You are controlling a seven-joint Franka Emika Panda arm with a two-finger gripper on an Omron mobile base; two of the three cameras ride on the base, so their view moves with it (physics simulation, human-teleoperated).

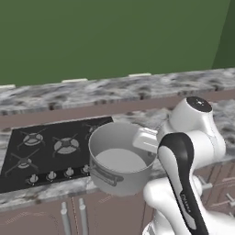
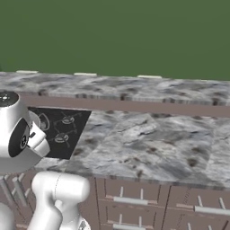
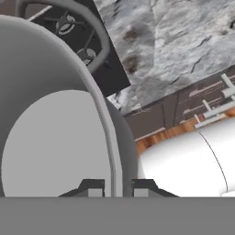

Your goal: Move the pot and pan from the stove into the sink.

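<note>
While the stockpot (image 1: 120,161) is held by its rim, one finger inside and one outside, in the closed end effector (image 3: 117,187), it hangs past the front right corner of the stove (image 1: 46,151). It should be kept level and carried slowly to the sink.

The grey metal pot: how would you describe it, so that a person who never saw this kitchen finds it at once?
Start at the flat black gas cooktop set into the marbled stone counter. At the cooktop's right front corner, the wide light-grey metal stockpot hangs over the counter's front edge, its rim pinched by the robot's gripper. Straight sides, a pale empty inside and a small loop handle set it apart from everything nearby.
</note>
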